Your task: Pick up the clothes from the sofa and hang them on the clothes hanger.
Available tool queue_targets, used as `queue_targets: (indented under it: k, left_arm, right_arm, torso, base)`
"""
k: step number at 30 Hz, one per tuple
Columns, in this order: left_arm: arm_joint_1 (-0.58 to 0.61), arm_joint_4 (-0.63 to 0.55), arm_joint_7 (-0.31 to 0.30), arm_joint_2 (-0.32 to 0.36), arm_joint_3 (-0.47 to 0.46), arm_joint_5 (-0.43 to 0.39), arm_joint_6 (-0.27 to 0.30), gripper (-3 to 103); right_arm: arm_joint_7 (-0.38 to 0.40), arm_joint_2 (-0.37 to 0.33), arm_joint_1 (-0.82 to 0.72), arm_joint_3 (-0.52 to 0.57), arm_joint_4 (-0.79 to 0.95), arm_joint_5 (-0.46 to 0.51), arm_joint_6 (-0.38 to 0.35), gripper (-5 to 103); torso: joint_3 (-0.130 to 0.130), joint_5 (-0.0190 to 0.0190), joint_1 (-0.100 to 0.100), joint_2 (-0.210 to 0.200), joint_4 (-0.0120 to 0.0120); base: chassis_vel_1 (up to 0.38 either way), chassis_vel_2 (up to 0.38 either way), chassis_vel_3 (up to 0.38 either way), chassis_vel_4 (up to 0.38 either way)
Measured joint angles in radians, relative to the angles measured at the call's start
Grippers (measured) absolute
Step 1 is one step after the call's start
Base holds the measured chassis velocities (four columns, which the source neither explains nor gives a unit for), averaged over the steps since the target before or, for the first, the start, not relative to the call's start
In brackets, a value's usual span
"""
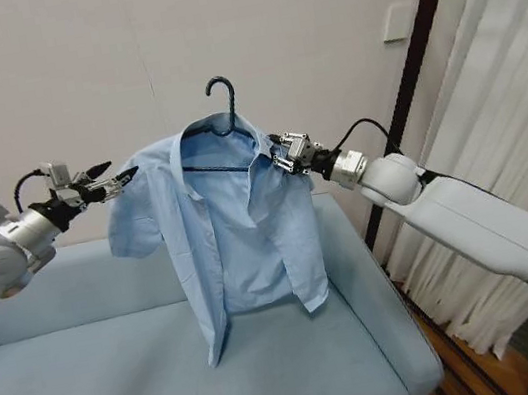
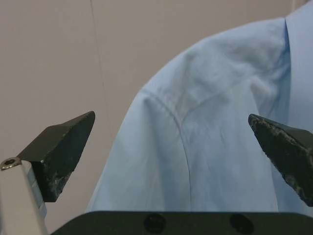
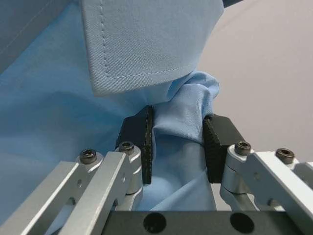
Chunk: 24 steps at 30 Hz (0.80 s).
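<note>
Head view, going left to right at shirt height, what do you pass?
left pincer, open → light blue shirt → right pincer, shut on the shirt's shoulder → dark rack post → white curtain

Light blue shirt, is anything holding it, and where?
The right end effector grips the light blue short-sleeved shirt by bunched fabric at its shoulder, beside the collar; the left end effector is open.

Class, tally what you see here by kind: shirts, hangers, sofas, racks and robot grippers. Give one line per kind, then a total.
shirt: 1
hanger: 1
sofa: 1
rack: 1
grippers: 2 (left gripper, right gripper)
Total: 6
</note>
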Motion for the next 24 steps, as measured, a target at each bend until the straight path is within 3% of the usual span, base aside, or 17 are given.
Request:
queue_targets:
  k: [7,10,17,21,24]
  left_arm:
    - [0.076,0.022,-0.013,0.005,-0.033,0.089,-0.028,100]
    - [0.072,0.066,-0.050,-0.022,-0.008,0.102,-0.034,100]
    - [0.070,0.077,-0.093,-0.104,0.014,0.108,-0.037,100]
    - [0.044,0.081,-0.090,-0.167,0.043,0.099,-0.035,100]
    - [-0.044,0.125,-0.065,-0.195,0.116,0.091,-0.034,100]
  right_arm:
    - [-0.036,0.032,0.012,0.006,-0.150,-0.019,0.101,25]
    - [-0.040,0.074,0.004,0.010,-0.217,-0.034,0.171,25]
    - [-0.050,0.137,-0.022,0.032,-0.276,-0.026,0.192,25]
    - [-0.100,0.185,-0.014,0.044,-0.309,0.019,0.183,25]
    - [-0.189,0.224,0.027,0.028,-0.358,-0.002,0.220,25]
  torso:
    - [0.000,0.0005,0.000,0.000,-0.0007]
    - [0.000,0.0001,0.000,0.000,-0.0007]
    - [0.000,0.0001,0.000,0.000,-0.0002]
    - [0.000,0.0003,0.000,0.000,-0.0008]
    - [0.000,0.0002,0.000,0.000,-0.0004]
  base:
    - [0.000,0.000,0.000,0.000]
    - [0.000,0.000,0.000,0.000]
    - [0.000,0.000,0.000,0.000]
    - [0.000,0.000,0.000,0.000]
    - [0.000,0.000,0.000,0.000]
